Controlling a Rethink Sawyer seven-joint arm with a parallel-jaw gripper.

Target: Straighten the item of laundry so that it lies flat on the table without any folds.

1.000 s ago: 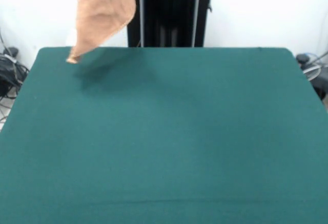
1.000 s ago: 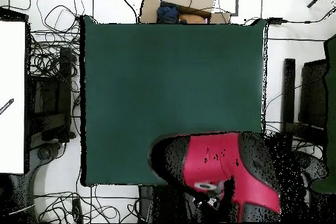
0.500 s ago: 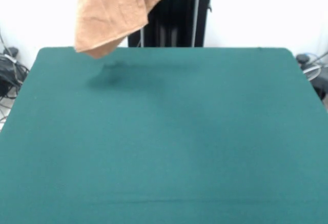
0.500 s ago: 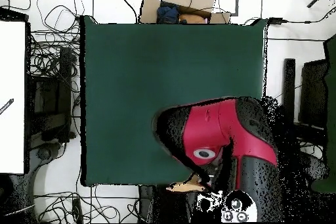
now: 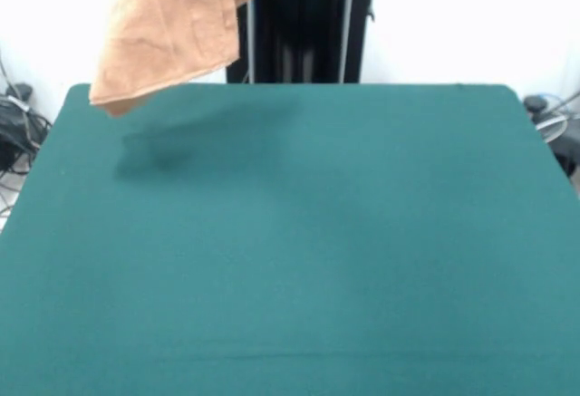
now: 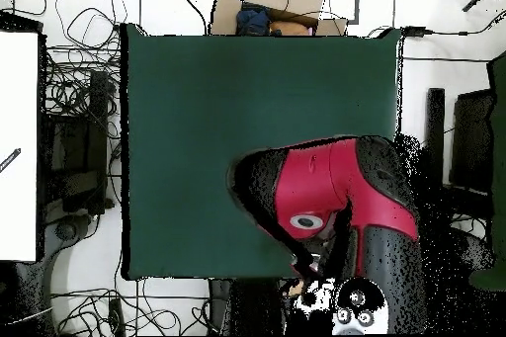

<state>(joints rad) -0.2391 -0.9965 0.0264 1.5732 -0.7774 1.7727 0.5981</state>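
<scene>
The towel (image 5: 172, 29) hangs in the air over the far left part of the green surface (image 5: 299, 251), its top running out of the front view so that whatever holds it is cut off from sight. It drapes in a loose, doubled-over sheet with its lowest corner dangling just above the far left edge of the surface, not visibly touching it, and it throws a soft shadow on the cloth beneath. Hanging like this likely serves the job: lifted by one edge, the fabric's own weight pulls the folds out, so it can then be lowered and dragged flat. Nothing else lies on the surface, which leaves plenty of room to spread it. In the overhead view the red and black arm (image 6: 331, 205) reaches over the edge of the surface nearest the robot's base and hides the towel almost entirely; only a small peach scrap shows by that edge. The jaws are closed on the towel, as the suspended cloth suggests.
</scene>
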